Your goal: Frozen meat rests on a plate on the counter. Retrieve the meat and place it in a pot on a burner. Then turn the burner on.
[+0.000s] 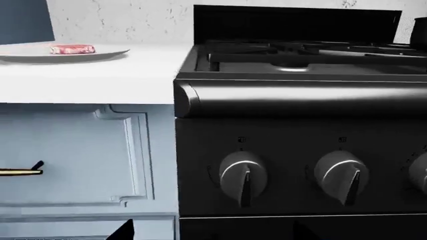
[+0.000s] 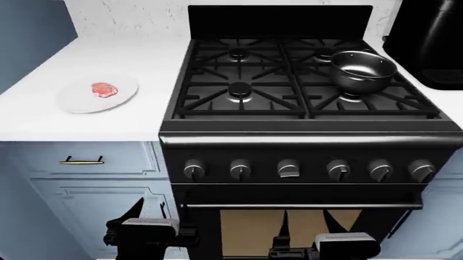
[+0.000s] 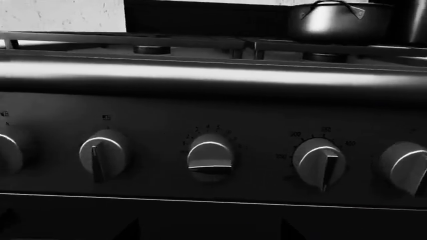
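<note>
The meat [image 2: 103, 89], a small pink-red slab, lies on the white plate [image 2: 76, 100] on the counter [image 2: 43, 122], left of the stove. In the left wrist view the meat [image 1: 72, 49] and the plate [image 1: 27, 56] show at the counter's [image 1: 100, 80] far side. The shiny steel pot [image 2: 361, 70] stands on the stove's right front burner, and shows in the right wrist view as the pot [image 3: 337, 22] behind the grate. My left gripper [image 2: 152, 208] [image 1: 212, 229] hangs open, low before the cabinet and the stove's left edge. Level with the oven door, my right gripper [image 2: 307, 222] [image 3: 210, 227] is open and empty.
A row of several knobs [image 2: 288, 169] runs across the black stove's front; the middle knob [image 3: 210, 155] has its pointer lying sideways. A tall black coffee machine [image 2: 434, 43] stands right of the stove. A brass drawer handle [image 2: 82, 160] sits under the counter.
</note>
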You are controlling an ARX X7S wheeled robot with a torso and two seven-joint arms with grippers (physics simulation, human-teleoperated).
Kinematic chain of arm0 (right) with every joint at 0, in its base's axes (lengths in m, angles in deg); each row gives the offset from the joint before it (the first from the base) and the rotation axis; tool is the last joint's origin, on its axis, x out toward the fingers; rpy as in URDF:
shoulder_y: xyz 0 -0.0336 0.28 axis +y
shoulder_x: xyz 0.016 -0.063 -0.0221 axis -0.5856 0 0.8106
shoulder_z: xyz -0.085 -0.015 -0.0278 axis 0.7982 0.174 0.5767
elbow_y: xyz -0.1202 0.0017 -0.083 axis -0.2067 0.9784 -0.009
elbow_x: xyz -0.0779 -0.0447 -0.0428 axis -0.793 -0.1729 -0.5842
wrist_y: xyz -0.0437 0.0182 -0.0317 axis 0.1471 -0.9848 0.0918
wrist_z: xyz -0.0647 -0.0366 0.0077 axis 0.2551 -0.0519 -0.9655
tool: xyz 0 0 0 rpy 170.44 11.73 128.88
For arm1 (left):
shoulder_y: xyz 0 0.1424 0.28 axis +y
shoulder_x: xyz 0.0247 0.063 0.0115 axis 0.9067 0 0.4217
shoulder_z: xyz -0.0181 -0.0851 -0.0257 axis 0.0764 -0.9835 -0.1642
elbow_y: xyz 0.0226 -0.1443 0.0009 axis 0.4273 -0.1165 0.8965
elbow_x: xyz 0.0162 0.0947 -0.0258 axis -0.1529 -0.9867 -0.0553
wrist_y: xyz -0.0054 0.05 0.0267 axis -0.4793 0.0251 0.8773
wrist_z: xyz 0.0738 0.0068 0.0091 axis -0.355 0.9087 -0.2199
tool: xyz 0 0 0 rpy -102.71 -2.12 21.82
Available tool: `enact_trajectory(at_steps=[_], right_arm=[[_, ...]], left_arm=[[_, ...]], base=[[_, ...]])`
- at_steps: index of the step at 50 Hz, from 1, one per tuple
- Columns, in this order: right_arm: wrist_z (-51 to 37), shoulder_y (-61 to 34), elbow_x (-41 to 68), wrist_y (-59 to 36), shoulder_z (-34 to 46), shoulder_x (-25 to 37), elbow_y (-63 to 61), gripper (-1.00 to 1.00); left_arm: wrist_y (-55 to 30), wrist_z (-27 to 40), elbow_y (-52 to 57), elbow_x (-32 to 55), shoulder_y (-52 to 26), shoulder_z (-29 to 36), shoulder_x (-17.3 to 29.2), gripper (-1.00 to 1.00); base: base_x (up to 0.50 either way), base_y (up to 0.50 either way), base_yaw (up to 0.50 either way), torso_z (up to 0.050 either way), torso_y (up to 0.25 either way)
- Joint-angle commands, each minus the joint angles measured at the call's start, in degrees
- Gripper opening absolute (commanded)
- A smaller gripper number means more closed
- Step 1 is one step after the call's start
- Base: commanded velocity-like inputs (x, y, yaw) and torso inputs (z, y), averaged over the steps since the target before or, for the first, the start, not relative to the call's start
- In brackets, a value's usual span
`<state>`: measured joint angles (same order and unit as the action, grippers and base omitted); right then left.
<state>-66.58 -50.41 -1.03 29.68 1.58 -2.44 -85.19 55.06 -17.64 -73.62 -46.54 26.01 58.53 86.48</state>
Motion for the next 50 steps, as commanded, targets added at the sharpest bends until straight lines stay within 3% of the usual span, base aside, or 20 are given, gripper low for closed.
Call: enact_trajectory(at_steps=[1,46,50], right_arm=[[-1.3,-3.0,-0.2,-2.5,1.9,-1.6,-1.2,1.0],[-2.4,-3.6,1.2,-4.4,4.9,0.8,-2.1,1.0],[-2.4,-3.3,2.7,-10.9,5.1,1.6,-7.1,1.0]], left_arm=[[0.4,0.8,0.6,0.7,0.5,0.4,0.5,1.0],[1.2,2.4,-1.7,2.4,-0.4,1.9,2.2,1.0],[-4.5,3.5,1.4,2.5,-1.2,2.2,3.1,1.0]], base=[[0.0,0.5,0.0,0.05,0.0],[0.0,0.5,0.0,0.05,0.0],[0.0,0.25,0.0,0.033,0.0]])
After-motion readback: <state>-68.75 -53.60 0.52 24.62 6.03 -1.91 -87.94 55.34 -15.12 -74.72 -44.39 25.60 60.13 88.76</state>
